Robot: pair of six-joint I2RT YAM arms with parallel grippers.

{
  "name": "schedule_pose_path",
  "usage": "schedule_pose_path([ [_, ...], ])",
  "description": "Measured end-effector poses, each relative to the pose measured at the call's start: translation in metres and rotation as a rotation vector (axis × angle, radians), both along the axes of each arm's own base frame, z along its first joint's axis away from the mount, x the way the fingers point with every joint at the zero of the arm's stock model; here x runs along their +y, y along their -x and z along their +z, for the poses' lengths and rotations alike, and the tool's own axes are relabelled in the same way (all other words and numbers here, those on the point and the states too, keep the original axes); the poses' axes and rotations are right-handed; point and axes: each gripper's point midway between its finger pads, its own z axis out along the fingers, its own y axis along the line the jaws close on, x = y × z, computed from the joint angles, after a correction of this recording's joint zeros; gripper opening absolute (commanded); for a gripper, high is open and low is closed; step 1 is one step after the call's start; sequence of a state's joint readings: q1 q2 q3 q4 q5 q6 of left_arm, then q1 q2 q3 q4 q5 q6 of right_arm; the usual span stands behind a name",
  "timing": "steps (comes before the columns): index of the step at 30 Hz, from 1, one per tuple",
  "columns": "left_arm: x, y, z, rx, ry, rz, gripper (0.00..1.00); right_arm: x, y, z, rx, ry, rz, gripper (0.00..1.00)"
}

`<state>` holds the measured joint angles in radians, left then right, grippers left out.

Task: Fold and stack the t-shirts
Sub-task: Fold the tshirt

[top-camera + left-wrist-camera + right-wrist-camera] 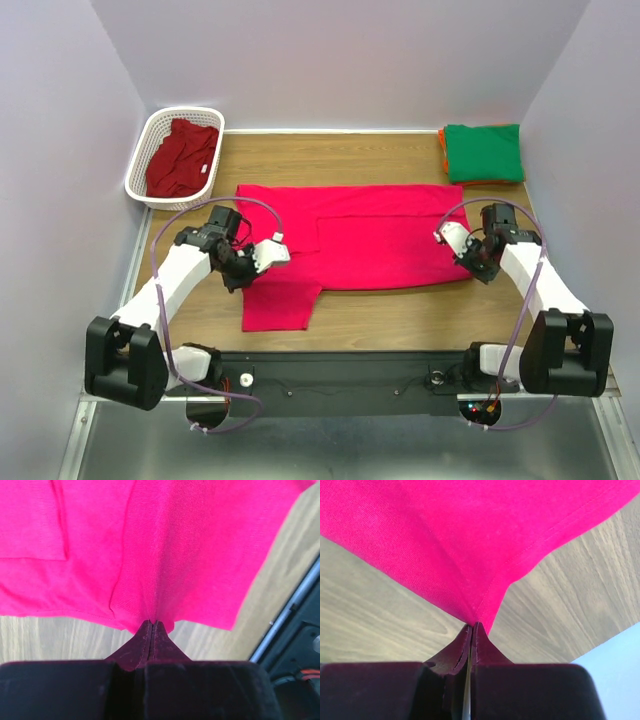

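While left tool (151,624) and right tool (472,626) pinch one t-shirt (380,235), three rest.

1. The bright pink-red t-shirt (370,240) lies spread flat across the middle of the top view, its long side running left to right. One flap reaches down toward the lower left, and a stepped edge near its centre shows a doubled layer.
2. My left pincer (151,626) is clamped on its edge at lower centre of the left wrist view, the cloth creasing upward from the nip. My right pincer (472,626) nips a corner likewise.
3. The darker crimson t-shirt (182,158) lies crumpled inside the white basket (186,111), upper left.
4. The green t-shirt (483,152), folded into a neat rectangle, sits upper right.
5. The orange t-shirt (441,142) lies beneath the green one, only a thin strip showing.
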<state>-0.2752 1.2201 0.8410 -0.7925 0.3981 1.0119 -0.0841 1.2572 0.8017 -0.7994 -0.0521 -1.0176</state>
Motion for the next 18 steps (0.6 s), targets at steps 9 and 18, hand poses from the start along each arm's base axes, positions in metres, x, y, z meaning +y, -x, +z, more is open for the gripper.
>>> schedule_pose_path([
  [9,0.009,-0.017,0.037,-0.013,0.049,0.065,0.0,-0.001,0.0,0.008,0.039,-0.022,-0.014,0.01],
  [18,0.003,-0.075,0.05,-0.006,0.058,0.091,0.0,-0.002,-0.057,0.017,0.04,-0.054,-0.006,0.01],
])
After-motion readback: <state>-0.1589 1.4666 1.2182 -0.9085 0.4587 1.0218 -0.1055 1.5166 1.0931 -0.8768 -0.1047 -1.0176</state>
